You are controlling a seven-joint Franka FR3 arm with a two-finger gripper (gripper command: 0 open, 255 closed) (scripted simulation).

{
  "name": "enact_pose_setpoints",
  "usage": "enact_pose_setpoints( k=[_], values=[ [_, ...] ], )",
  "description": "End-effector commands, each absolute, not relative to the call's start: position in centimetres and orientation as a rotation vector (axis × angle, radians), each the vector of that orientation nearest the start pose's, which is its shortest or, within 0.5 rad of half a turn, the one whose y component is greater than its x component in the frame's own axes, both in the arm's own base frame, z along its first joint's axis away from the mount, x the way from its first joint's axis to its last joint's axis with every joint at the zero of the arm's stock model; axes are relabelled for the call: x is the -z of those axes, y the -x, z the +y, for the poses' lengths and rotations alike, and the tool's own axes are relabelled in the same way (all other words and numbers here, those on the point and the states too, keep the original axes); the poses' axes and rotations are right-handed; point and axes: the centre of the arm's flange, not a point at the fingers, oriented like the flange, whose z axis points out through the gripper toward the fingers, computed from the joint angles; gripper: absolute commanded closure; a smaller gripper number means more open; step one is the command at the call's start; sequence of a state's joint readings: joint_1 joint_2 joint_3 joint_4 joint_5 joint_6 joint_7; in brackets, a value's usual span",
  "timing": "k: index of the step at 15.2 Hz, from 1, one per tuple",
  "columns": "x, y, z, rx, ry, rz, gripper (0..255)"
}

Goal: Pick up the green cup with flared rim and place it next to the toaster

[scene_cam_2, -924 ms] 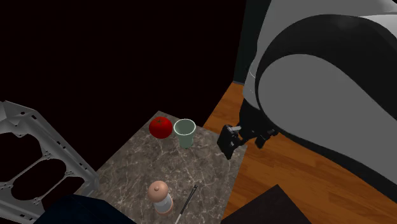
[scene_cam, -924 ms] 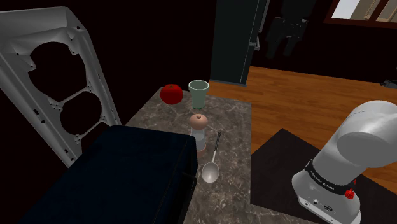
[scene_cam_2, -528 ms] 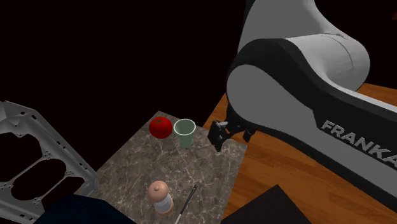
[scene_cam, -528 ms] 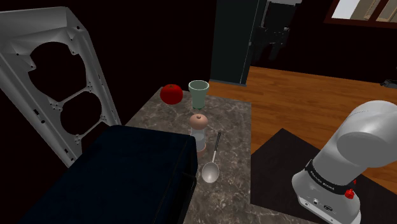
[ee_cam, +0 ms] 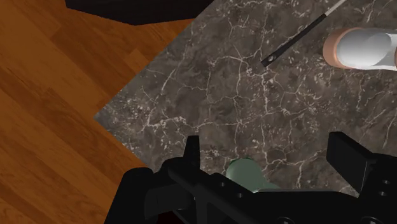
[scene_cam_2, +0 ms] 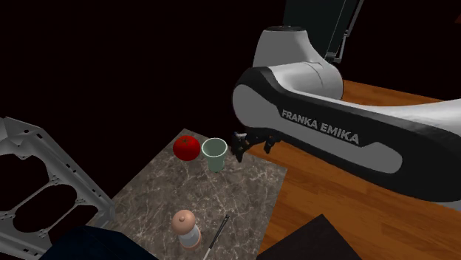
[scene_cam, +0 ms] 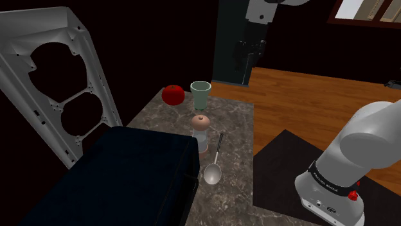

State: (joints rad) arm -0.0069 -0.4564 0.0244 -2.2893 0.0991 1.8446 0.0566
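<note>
The pale green cup with a flared rim stands upright at the far end of the dark marble counter, right beside a red apple. My black gripper hangs open in the air, above and to the shoulder view's right of the cup. From the second exterior view the gripper is just right of the cup, apart from it. In the wrist view the cup lies below, between the spread fingers. The toaster is a large dark blue box at the counter's near end.
A brown-topped grinder and a metal spoon sit mid-counter between cup and toaster. A grey perforated frame leans at the shoulder view's left. Wooden floor lies beyond the counter's edge, and a black mat under the stand.
The arm has swung toward the shoulder view's left, carrying the gripper from over the wooden floor to the counter's far corner near the cup. The fingers stayed open; nothing on the counter moved.
</note>
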Motion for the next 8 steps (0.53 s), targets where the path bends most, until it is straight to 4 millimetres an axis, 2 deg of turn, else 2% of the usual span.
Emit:
enact_pose_setpoints(
  k=[1, 8],
  values=[
    [-51.0, -43.9, 1.6, 0.020, 3.053, 0.097, 0],
    [-45.9, -51.5, 1.0, 0.033, 3.049, 0.073, 0]
  ],
)
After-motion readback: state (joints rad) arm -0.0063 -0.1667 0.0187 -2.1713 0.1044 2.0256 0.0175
